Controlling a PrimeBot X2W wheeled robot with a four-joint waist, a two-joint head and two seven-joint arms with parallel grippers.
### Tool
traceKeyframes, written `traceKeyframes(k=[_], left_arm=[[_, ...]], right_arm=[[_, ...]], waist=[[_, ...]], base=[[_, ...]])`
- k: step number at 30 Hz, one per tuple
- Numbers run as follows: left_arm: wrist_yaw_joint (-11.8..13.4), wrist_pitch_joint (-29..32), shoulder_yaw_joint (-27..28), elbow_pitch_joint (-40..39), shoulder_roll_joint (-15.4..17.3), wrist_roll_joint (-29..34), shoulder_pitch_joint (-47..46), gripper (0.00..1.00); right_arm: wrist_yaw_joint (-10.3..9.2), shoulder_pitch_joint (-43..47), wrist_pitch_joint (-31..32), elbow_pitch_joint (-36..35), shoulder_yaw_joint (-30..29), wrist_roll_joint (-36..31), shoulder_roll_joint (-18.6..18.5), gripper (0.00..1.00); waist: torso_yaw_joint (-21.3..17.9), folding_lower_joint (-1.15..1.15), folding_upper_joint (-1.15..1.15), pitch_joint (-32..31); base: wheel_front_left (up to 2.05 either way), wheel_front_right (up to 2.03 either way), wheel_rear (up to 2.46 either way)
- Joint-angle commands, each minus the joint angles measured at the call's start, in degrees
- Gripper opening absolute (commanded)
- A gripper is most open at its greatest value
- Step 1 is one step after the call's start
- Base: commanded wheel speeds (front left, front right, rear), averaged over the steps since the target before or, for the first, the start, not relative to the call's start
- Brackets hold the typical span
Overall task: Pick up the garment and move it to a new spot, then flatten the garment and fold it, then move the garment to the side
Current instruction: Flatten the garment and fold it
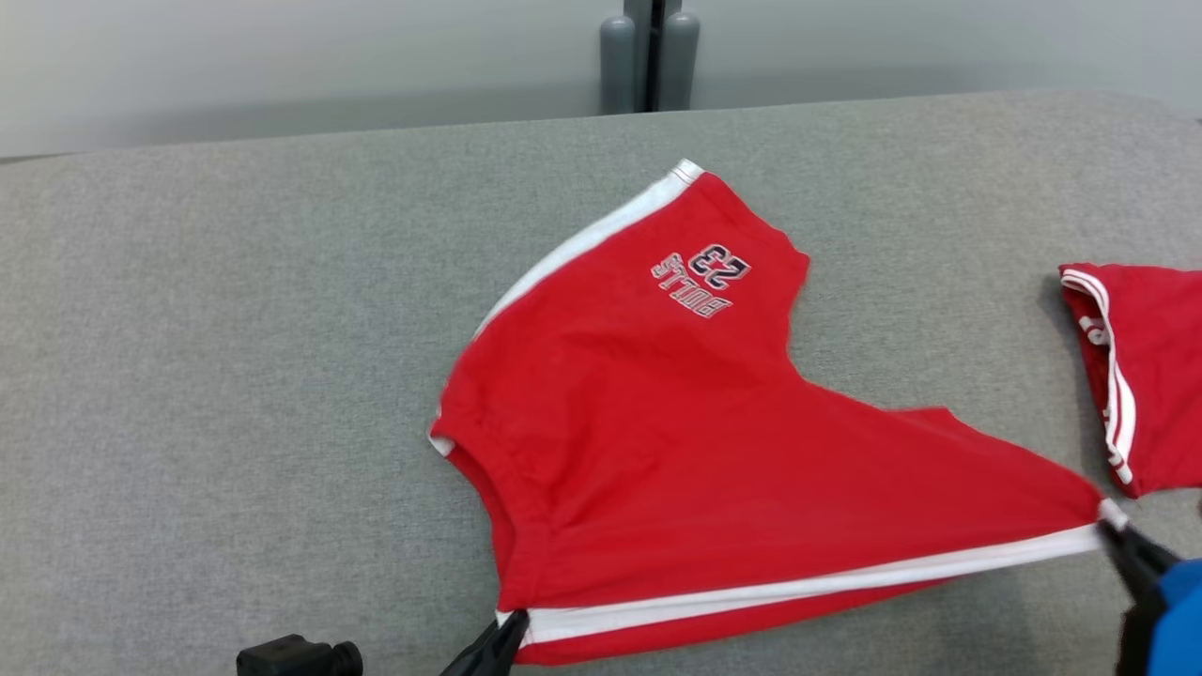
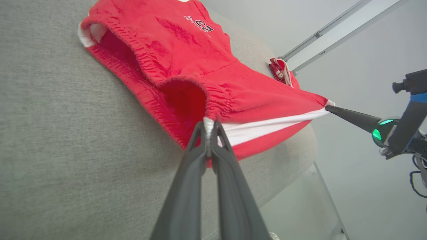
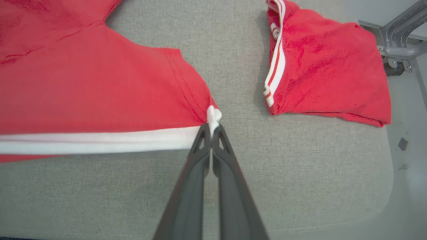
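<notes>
A small black part (image 1: 299, 655) shows at the bottom left of the head view, over the gray table (image 1: 235, 329). Just to its right, at the bottom edge, the left gripper (image 1: 513, 627) has its two dark fingers squeezed together on a white corner of the red shorts (image 1: 676, 422). In the left wrist view those fingers (image 2: 196, 146) pinch the white bit right at the stretchy waist, with almost no gap between them.

The shorts lie spread out in the middle of the table. One leg points to the upper middle of the head view and shows a "BULLS 23" patch (image 1: 702, 272) upside down. A white stripe (image 1: 798, 590) runs along the low edge of the shorts. It is pulled straight from one gripper to the other.

At the lower right of the head view, the right gripper (image 1: 1119, 528) is closed tight on the other end of the stripe, at the leg's hem. In the right wrist view a little white corner pokes out past its tips.

At the far right edge lies a second red garment (image 1: 1150, 376) with white stripes. It does not touch the shorts.
</notes>
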Motion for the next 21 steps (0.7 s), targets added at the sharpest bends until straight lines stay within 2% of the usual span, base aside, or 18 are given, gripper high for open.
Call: traceKeyframes(k=[1,3,5,9,14,21], left_arm=[[0.53,-0.17,0.67,-1.18,0.02,-0.5,0.39,0.0],[0.49,-0.67,1.07,-3.06,-0.6,-1.16,0.19,0.0],[0.11,-0.82,1.23,-2.91,-1.26,-1.38,-1.64,0.0],[-0.92,-2.07,2.13,-0.18,-3.78,-2.03,-5.98,0.0],[-1.51,-2.87,4.27,6.34,-7.79,-4.25,-13.73,0.0],[-1.12,-3.21,5.7,19.62,-13.76,-5.47,-26.56,0.0]], right_arm=[[-0.05,0.43,0.52,-2.04,-1.46,-0.9,0.34,0.0],[-0.05,-0.01,1.71,-5.4,-3.01,-2.09,0.67,0.0],[-0.05,-2.42,1.82,-6.43,-2.93,-2.51,-0.53,0.0],[-0.03,-9.88,1.08,-3.78,0.19,-0.85,-4.38,0.0],[-0.03,-23.57,-2.09,6.03,5.98,0.14,-10.81,0.0],[-0.02,-43.69,-7.92,24.91,15.92,2.89,-14.13,0.0]], waist=[[0.53,0.02,0.0,0.37],[1.06,0.02,0.0,0.8],[1.6,0.02,0.0,1.44],[2.6,0.02,0.0,3.36],[5.17,0.02,0.0,6.81],[10.9,0.02,0.0,11.97]], base=[[0.0,0.0,0.0],[0.0,0.0,0.0],[0.0,0.0,0.0],[0.0,0.0,0.0],[0.0,0.0,0.0],[0.0,0.0,0.0]])
